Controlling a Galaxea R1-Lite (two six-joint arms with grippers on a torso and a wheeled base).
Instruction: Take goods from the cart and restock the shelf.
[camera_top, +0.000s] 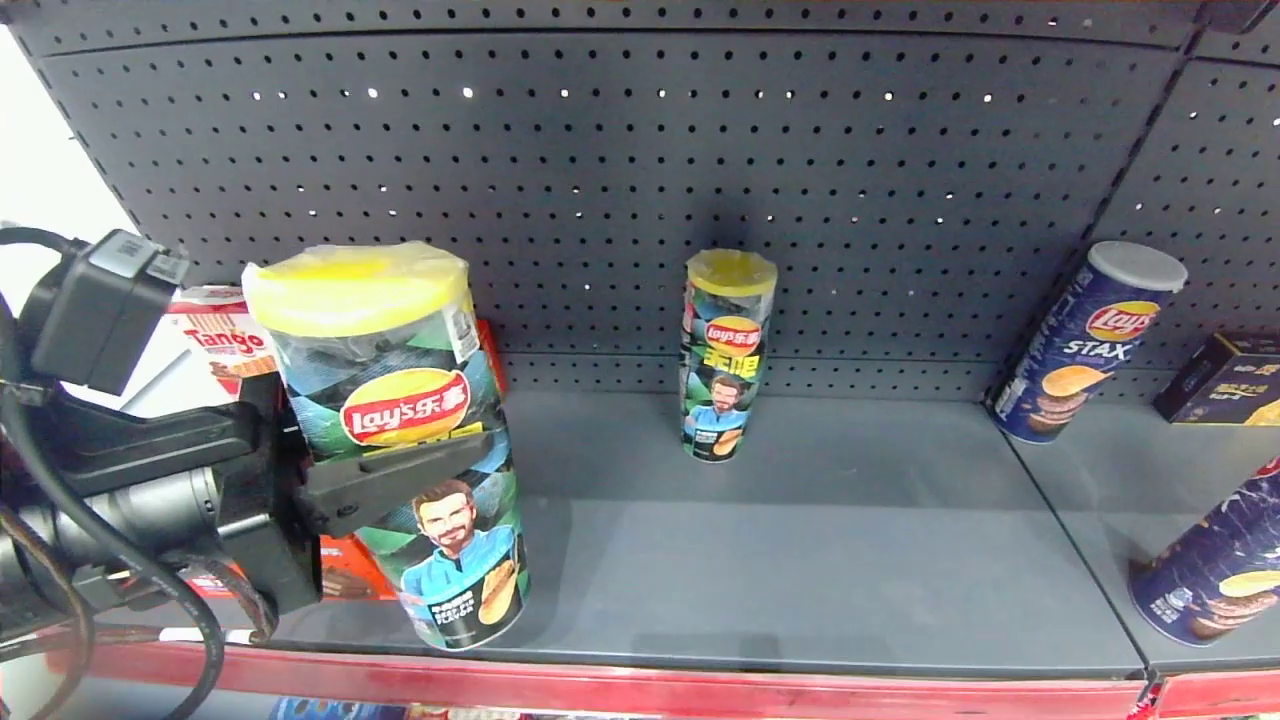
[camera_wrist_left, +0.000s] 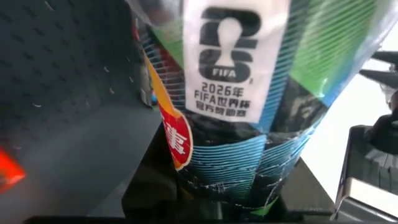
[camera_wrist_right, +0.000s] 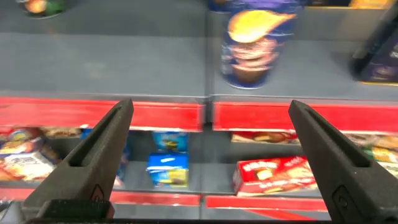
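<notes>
Head view had us watching our left gripper (camera_top: 420, 462) clamped on the yellow-lidded chip can (camera_top: 385, 400), upright over the front left of the shelf (camera_top: 800, 560). A matching can (camera_top: 727, 355) stood by the back panel (camera_top: 600, 180). Our right gripper (camera_wrist_right: 211, 155) gaped wide before the red shelf edge (camera_wrist_right: 161, 115).

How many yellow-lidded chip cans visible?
2: held can in the left claw at the shelf front left; second can upright near the back panel. The first could hide more.

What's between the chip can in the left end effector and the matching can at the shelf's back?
Nothing: in the head view, only bare grey shelf board separates the held can from the back can.
</notes>
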